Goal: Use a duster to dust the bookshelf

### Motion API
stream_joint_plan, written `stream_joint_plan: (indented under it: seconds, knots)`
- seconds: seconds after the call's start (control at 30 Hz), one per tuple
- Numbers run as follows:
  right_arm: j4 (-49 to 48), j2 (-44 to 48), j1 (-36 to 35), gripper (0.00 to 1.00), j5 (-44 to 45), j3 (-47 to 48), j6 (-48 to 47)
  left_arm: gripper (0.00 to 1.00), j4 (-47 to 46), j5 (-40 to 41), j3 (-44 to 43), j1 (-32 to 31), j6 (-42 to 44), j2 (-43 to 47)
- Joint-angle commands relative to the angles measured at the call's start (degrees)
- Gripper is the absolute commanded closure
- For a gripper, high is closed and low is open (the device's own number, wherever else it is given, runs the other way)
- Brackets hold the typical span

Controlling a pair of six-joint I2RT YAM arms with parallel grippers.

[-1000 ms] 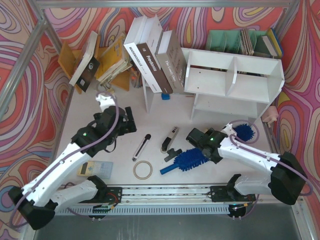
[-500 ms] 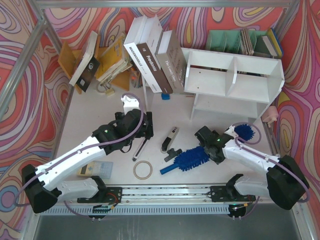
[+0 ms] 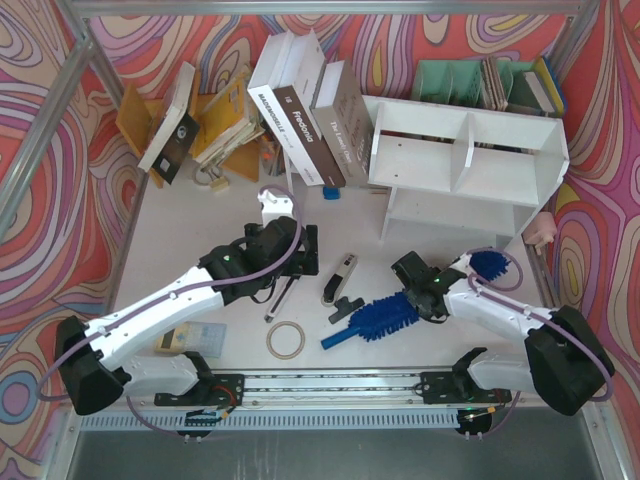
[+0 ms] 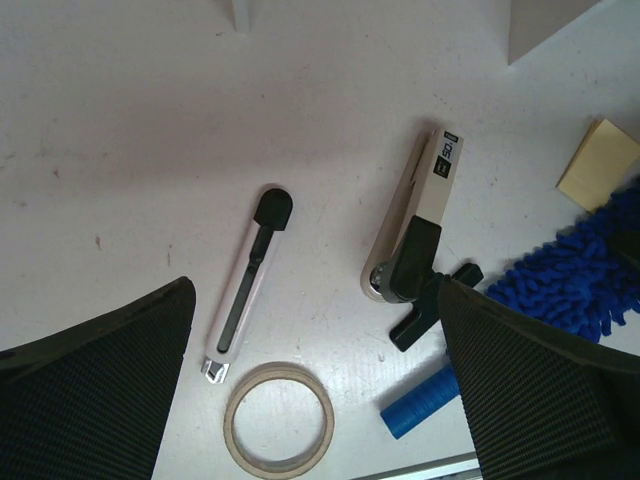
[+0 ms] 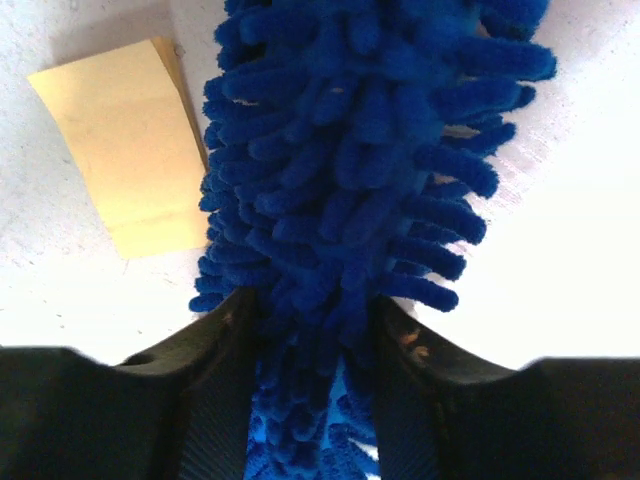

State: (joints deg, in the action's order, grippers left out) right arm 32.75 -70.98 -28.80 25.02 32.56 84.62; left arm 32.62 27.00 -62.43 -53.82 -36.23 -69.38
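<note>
The blue fluffy duster [image 3: 385, 318] lies on the table in front of the white bookshelf [image 3: 465, 150], its handle pointing to the near left. Its far end [image 3: 487, 263] shows beyond my right arm. My right gripper [image 3: 418, 282] is down on the duster's head. In the right wrist view the fingers [image 5: 200, 390] flank the blue strands [image 5: 350, 150], and the gripper [image 5: 315, 320] is closing on the duster. My left gripper [image 3: 300, 262] hovers open and empty [image 4: 315, 290] over the table's middle. The duster's handle end [image 4: 420, 400] and some strands [image 4: 570, 280] show at its right.
A box cutter [image 4: 245, 285], a tape ring [image 4: 278, 420] and a black-and-silver tool [image 4: 415, 230] lie below the left gripper. A yellow sticky pad [image 5: 130, 170] lies beside the duster. Leaning books [image 3: 300, 120] and a green organiser [image 3: 450, 80] stand at the back.
My left arm has swung right to above the box cutter. My right gripper has come down onto the duster's fluffy head.
</note>
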Motion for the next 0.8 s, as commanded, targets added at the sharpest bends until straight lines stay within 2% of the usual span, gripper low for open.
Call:
stream_joint_plan:
  seconds: [0.0, 0.1, 0.3, 0.53, 0.77]
  knots:
    - [2.9, 1.7, 0.5, 0.63, 1.9, -1.6, 3.7, 0.02, -0.3, 0.1, -1.8, -1.1, 0.7, -0.7]
    - [3.5, 4.9, 0.5, 0.72, 3.4, -2.2, 4.4, 0.02, 0.2, -0.1, -2.2, -1.4, 1.3, -1.0]
    - [7.0, 8.1, 0.5, 0.77, 5.5, -0.7, 5.7, 0.02, 0.7, 0.2, -3.7, -3.4, 3.9, -3.0]
    - [9.7, 14.0, 0.5, 0.87, 7.2, -0.1, 8.1, 0.02, 0.9, 0.1, -7.3, -7.7, 9.0, -7.8]
    - [10.6, 18.0, 0.4, 0.92, 9.0, 1.8, 7.4, 0.02, 0.7, -6.1, -9.6, -10.4, 16.9, -10.7]
